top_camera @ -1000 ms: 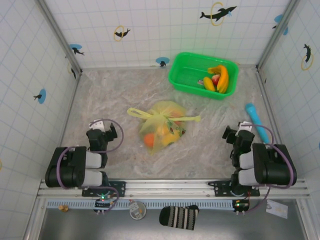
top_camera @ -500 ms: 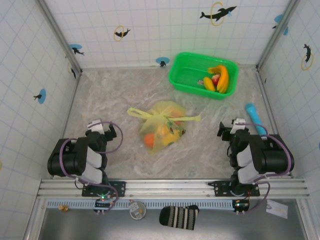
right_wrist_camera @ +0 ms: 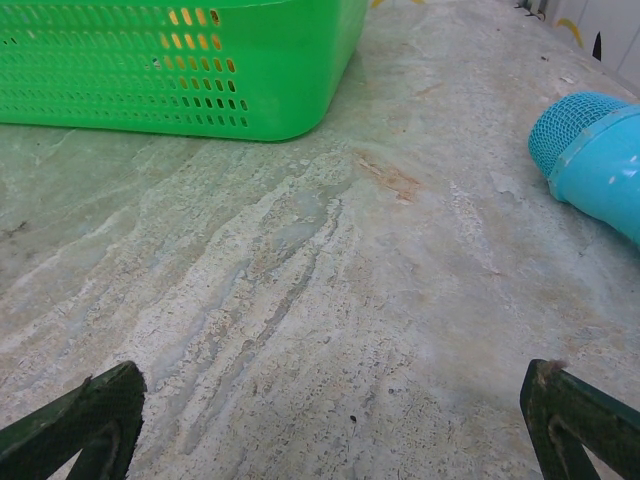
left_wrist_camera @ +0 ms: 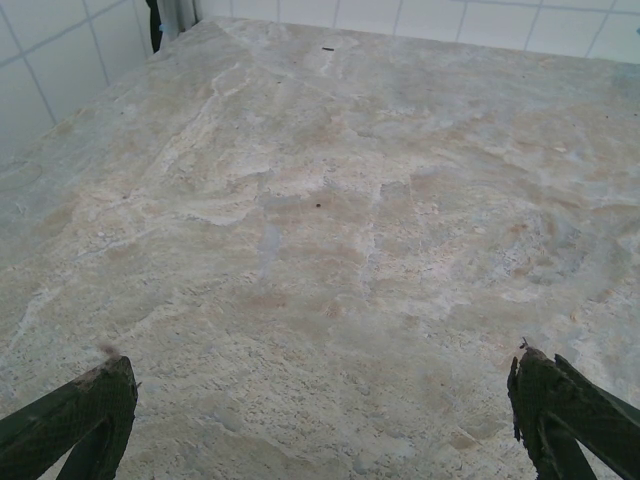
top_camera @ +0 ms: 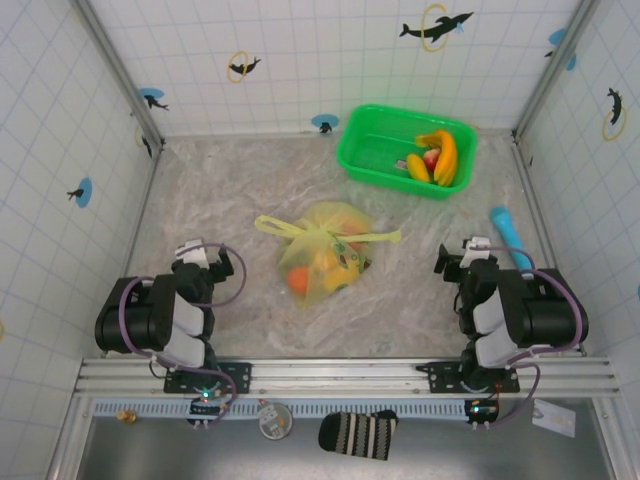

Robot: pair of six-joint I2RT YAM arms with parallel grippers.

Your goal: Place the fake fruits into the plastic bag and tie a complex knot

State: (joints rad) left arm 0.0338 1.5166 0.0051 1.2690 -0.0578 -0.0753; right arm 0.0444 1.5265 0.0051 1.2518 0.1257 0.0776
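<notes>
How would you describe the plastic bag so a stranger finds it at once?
Start at the middle of the table. The plastic bag lies there, soft, translucent yellow-green, fruits inside. The green basket behind it is rigid and open.

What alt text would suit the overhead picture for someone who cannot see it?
A knotted yellow-green bag of toy fruits lies on the table between the left tool and right tool, neither touching it. Behind it, a green basket holds bananas; a cyan cylinder lies at right.
</notes>
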